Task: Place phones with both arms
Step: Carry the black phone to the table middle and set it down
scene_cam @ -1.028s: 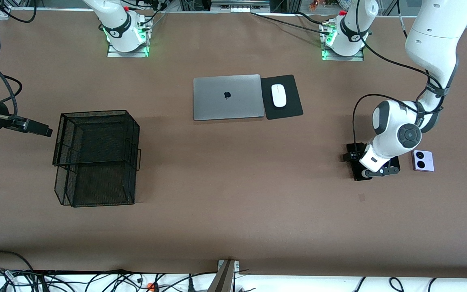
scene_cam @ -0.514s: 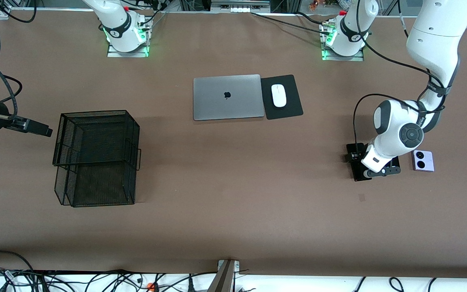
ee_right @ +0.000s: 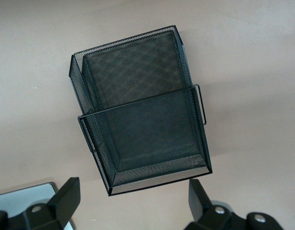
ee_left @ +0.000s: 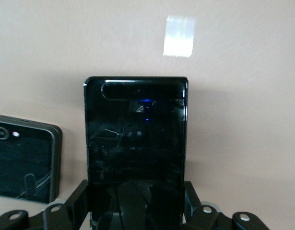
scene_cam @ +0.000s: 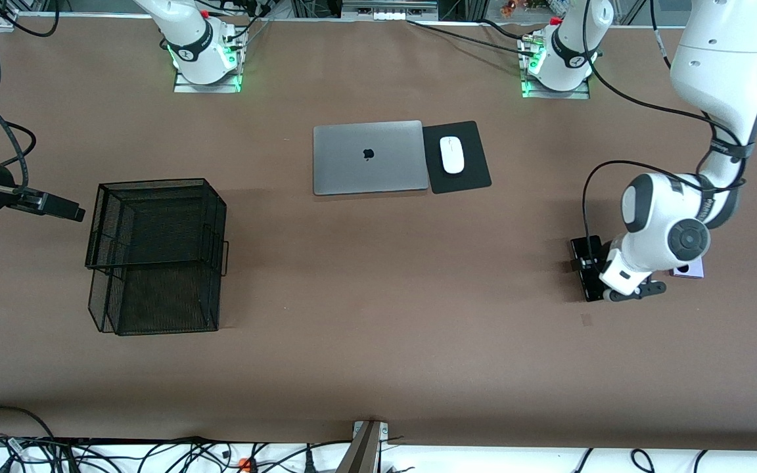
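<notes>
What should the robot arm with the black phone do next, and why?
Probably lift a little. In the left wrist view the left gripper has its fingers on both sides of the long black phone, which looks still low by the table, beside the squarish black phone. The mesh basket waits at the right arm's end, under the open right gripper.

The arms (scene_cam: 713, 72) were glossy white with black joint bands, round dark grey end caps, black looping cables, and green-lit bases.
</notes>
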You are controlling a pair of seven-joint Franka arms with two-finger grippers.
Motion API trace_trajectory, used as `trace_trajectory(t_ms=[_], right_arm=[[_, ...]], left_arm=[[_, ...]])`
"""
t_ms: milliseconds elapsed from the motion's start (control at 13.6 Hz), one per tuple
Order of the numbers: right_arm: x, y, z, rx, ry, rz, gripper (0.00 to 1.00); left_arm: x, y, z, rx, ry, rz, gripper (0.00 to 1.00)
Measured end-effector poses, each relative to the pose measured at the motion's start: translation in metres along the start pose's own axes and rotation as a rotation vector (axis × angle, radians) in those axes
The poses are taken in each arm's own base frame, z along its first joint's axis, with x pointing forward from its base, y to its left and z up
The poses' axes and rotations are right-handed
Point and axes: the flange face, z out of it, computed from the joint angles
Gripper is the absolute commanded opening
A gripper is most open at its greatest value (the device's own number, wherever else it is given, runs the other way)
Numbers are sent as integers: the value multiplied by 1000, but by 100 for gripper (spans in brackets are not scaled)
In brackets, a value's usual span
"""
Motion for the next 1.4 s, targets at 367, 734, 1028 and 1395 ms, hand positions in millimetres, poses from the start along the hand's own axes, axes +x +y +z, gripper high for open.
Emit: trace_trajectory(t_ms=[367,734,1028,1395], right_arm=[[0,0,0,0,0,0,100],[1,0,1,0,0,0,100],[1,0,1,0,0,0,100],[1,0,2,0,-1,1,100]], left_arm=[[-16,83,-13,11,7,15,9],[-74,224,-17,21,40,26,9],[-119,333,-21,-47,53,6,9],[-164,452,1,-101,100,83,8]])
